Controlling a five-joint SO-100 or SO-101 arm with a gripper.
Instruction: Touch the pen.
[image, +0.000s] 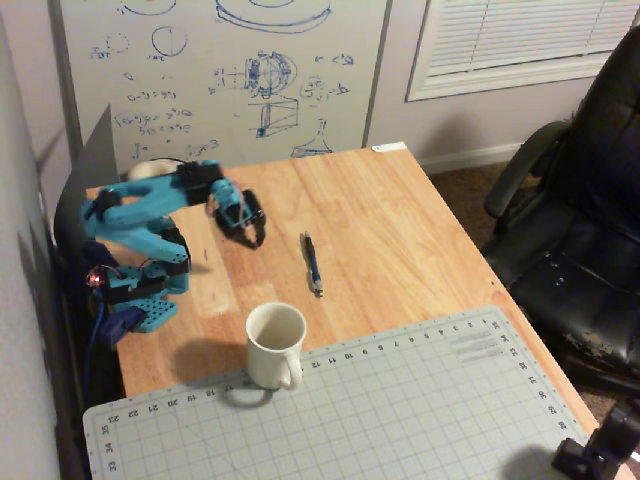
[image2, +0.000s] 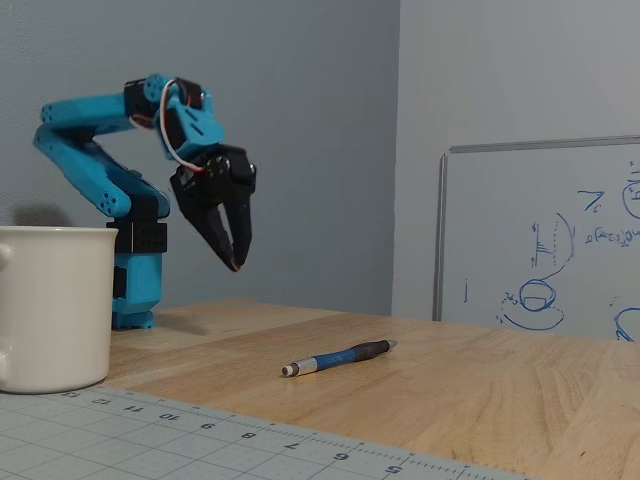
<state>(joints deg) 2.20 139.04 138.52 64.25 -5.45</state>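
Note:
The thin blue pen (image: 312, 263) lies flat on the wooden table, right of the arm in the overhead view. In the fixed view the pen (image2: 338, 358) lies mid-table with its silvery tip pointing left. My gripper (image: 253, 236) on the blue arm hangs above the table, left of the pen and apart from it. In the fixed view the gripper (image2: 236, 264) points down, well above the tabletop, its two black fingers together at the tips and holding nothing.
A white mug (image: 275, 345) stands at the edge of a grey cutting mat (image: 400, 410), near the pen; it also shows in the fixed view (image2: 52, 305). A whiteboard (image: 220, 70) stands behind the table. A black office chair (image: 580, 220) is at the right.

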